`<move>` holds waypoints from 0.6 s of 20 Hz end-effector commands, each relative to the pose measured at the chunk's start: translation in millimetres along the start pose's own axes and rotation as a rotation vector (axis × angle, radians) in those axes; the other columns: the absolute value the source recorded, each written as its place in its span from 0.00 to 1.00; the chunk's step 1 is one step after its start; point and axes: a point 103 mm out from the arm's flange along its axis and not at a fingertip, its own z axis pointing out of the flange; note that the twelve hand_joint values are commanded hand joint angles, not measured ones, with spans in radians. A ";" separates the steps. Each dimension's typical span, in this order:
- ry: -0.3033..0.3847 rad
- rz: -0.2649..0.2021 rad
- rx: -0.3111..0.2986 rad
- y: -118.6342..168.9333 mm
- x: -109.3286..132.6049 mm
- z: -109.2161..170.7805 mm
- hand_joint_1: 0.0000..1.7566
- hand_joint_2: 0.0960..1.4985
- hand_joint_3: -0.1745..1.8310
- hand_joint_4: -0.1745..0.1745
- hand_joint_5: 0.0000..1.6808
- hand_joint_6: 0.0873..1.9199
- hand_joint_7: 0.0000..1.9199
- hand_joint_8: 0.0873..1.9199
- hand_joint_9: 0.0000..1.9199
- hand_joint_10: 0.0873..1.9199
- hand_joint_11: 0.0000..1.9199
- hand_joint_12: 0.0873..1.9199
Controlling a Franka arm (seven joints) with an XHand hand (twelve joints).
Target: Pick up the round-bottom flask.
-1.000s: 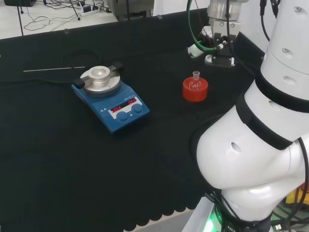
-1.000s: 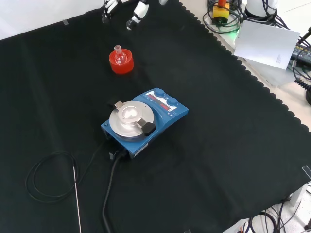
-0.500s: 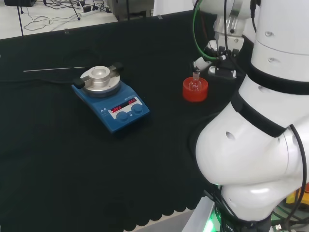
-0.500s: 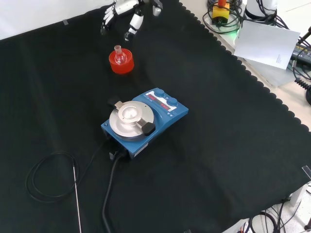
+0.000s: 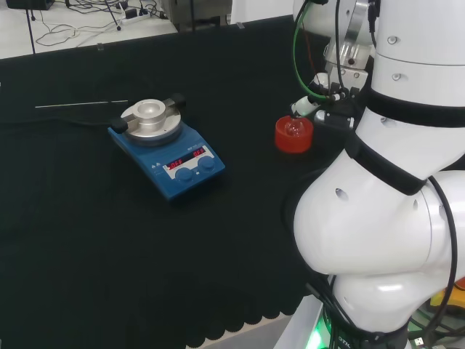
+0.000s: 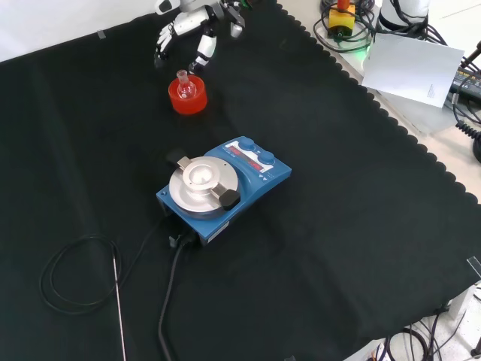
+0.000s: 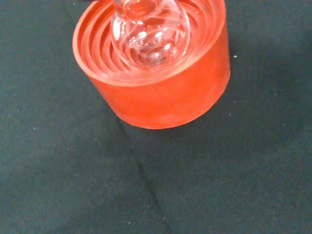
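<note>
A small clear round-bottom flask [image 6: 183, 84] stands upright in a red ribbed ring stand [image 6: 187, 99] on the black cloth. In the front view the hand [image 6: 192, 16] hovers just beyond and above it, open, its fingers [image 6: 203, 50] straight and spread to either side of the flask's neck without touching. In the head view the hand [image 5: 314, 104] sits right over the stand [image 5: 293, 136] and covers the flask's neck. The wrist view looks down on the flask's bulb [image 7: 150, 30] resting in the stand [image 7: 165, 95], close and large.
A blue hotplate stirrer [image 6: 222, 188] with a round metal top stands mid-cloth, also in the head view [image 5: 168, 150]. A thin metal probe [image 6: 119, 308] and a looped black cable [image 6: 68, 280] lie nearer the front. The arm's white links [image 5: 392, 203] stand at the head view's right.
The hand has come down and closer to the flask, from well beyond the stand to just above it. Flask, stand and hotplate have not moved.
</note>
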 end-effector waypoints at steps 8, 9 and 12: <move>-0.013 -0.031 -0.026 -10.1 12.6 10.0 0.44 0.45 0.33 0.39 0.32 0.00 0.10 0.34 0.19 0.35 0.08 0.72; -0.004 -0.026 -0.027 -9.7 12.3 12.0 0.45 0.44 0.33 0.39 0.32 0.00 0.10 0.34 0.19 0.35 0.08 0.72; -0.004 -0.015 -0.037 -7.7 12.3 17.5 0.49 0.40 0.35 0.39 0.32 0.00 0.10 0.33 0.20 0.34 0.08 0.72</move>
